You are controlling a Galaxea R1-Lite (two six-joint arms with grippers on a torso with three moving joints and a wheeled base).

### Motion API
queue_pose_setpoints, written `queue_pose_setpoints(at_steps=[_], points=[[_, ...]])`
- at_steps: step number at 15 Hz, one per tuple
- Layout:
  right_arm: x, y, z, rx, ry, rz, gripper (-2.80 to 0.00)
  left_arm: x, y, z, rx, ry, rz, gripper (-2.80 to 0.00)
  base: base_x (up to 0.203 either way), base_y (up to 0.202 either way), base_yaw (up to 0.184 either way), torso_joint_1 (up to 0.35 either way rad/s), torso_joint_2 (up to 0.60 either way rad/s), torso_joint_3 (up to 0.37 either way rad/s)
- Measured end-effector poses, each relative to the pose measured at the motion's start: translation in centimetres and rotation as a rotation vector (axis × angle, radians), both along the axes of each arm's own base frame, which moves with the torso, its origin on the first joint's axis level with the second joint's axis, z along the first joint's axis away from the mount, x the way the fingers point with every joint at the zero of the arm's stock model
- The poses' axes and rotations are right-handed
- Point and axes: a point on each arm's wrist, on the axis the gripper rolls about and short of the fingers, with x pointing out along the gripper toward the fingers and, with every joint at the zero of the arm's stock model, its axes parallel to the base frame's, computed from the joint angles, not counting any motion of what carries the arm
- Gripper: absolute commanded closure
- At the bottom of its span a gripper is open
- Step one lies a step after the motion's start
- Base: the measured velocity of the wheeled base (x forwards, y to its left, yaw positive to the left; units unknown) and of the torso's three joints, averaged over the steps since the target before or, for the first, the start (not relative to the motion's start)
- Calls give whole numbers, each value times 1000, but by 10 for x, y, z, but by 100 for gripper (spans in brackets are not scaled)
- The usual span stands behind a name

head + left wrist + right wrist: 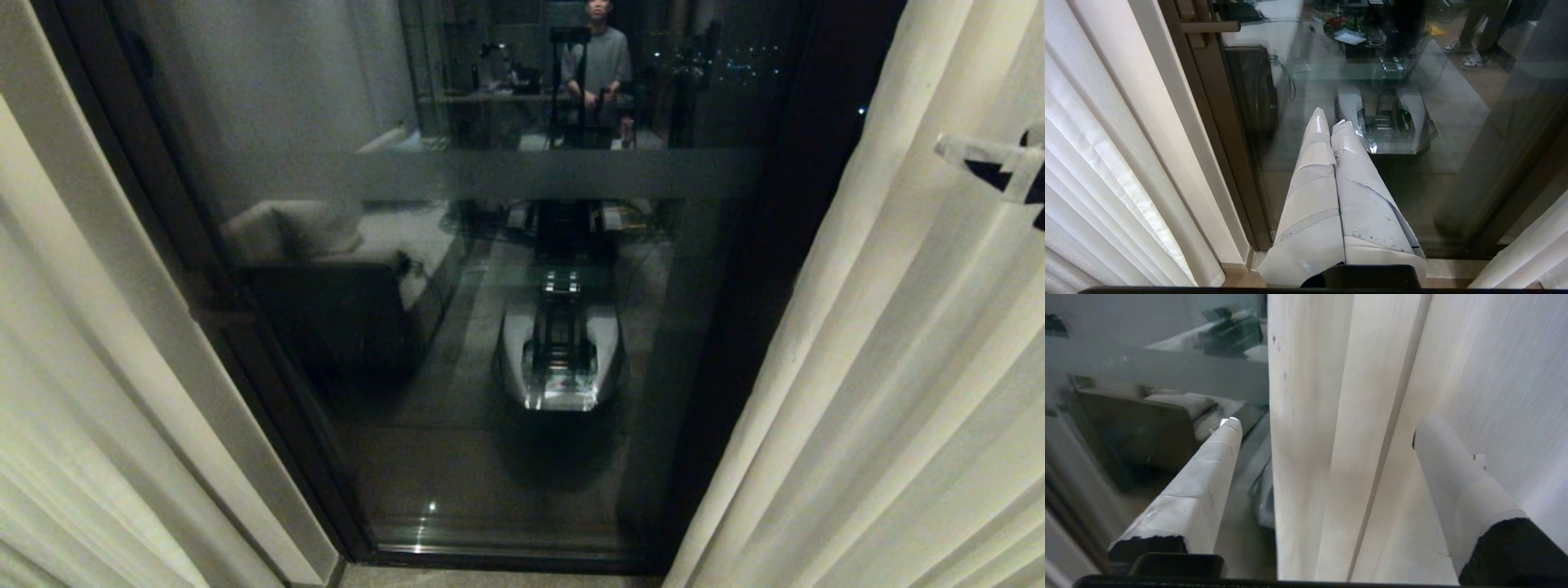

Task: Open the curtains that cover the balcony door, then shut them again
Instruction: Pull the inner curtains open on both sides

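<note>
Head view shows the curtains [898, 367] parted, balcony door [490, 286] bare; closing remains. Right gripper [1327, 433] gapes wide, the hem between its fingers, ungripped.

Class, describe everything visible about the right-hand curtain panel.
The right curtain panel is cream, finely woven fabric hanging in long vertical pleats with a straight hemmed edge. It is drawn aside, leaving the dark-framed balcony door glass uncovered. The right pincer stands open astride its leading fold, one finger either side, not clamping it.
</note>
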Motion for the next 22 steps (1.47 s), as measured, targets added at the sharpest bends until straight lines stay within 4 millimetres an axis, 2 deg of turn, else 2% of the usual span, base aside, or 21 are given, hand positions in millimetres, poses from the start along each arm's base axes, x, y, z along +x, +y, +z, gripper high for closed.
queue_pose_setpoints(at_steps=[3, 6, 13, 22], points=[[7, 0, -5, -14, 9, -2, -280, 0, 0, 0, -1, 0, 0, 0, 0, 0, 0, 0, 0, 0], [22, 0, 3, -14, -21, -5, -280, 0, 0, 0, 0, 0, 0, 0, 0, 0, 0, 0, 0, 0], [77, 0, 20, -15, -48, -10, -280, 0, 0, 0, 0, 0, 0, 0, 0, 0, 0, 0, 0, 0], [137, 0, 19, -6, -46, -41, -280, 0, 0, 0, 0, 0, 0, 0, 0, 0, 0, 0, 0, 0]])
